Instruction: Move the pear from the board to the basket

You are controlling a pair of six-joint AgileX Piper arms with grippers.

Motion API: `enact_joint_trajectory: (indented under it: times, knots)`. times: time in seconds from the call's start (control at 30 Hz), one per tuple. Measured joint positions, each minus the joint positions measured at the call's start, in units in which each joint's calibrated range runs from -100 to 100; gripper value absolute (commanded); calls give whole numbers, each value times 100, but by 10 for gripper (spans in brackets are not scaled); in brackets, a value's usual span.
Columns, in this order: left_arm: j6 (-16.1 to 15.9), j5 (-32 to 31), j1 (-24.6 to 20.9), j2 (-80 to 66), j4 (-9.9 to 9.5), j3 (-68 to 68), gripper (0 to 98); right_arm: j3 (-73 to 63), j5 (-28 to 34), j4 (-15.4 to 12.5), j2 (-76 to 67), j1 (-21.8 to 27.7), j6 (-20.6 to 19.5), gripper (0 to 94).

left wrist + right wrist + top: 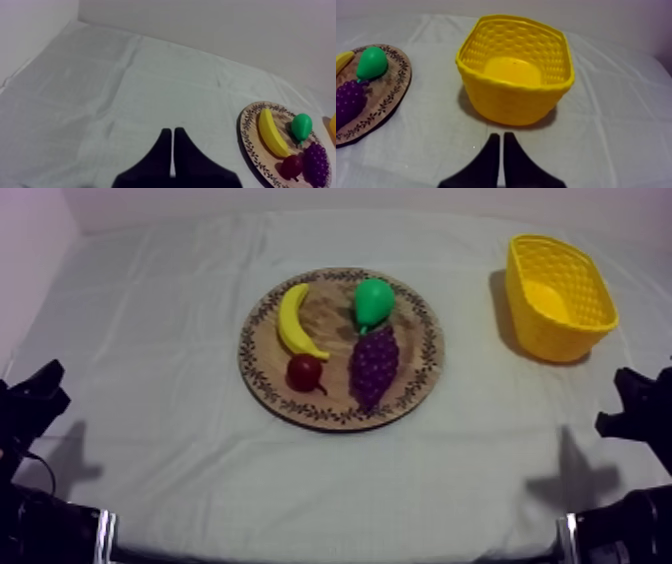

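Top view from over the table tells me nothing of the job is done yet: the pear (373,302) lies on the wooden board (340,416), toward its far side, its narrow end touching the bunch of grapes (374,366), with the banana (293,321) to one side and the small red fruit (304,372) nearer the front. The yellow basket (545,328) stands well apart at the right of the table, and looking into it from the right wrist view I see nothing inside. The left gripper (172,131) sits low over bare cloth (125,90), short of the board, its fingers pressed together into a narrow wedge with nothing between them. The right gripper (501,135) is closed on nothing too, pointing at the basket in front of it. As I judge it, every step is left: reach for the pear, open, grasp, lift, carry it across and let go over the basket. The right arm looks the better placed, being on the basket's side.
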Motion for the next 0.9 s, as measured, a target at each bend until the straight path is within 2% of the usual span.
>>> enact_joint_trajectory:
  times: [0.13,0.37,0.57,0.77,0.9]
  knots:
    - [0,0,0,0,0,0,1,-252,-279,-105,274,-20,61,2]
    - [0,0,0,0,0,0,1,-1273,-270,-267,1053,-25,-67,2]
    - [0,0,0,0,0,0,1,-2440,4,-376,1933,-17,-198,2]
    - [0,0,0,0,0,0,1,-3824,427,-208,2982,-91,-652,2]
    - [0,0,0,0,0,0,1,-4768,902,-200,3664,-124,-932,2]
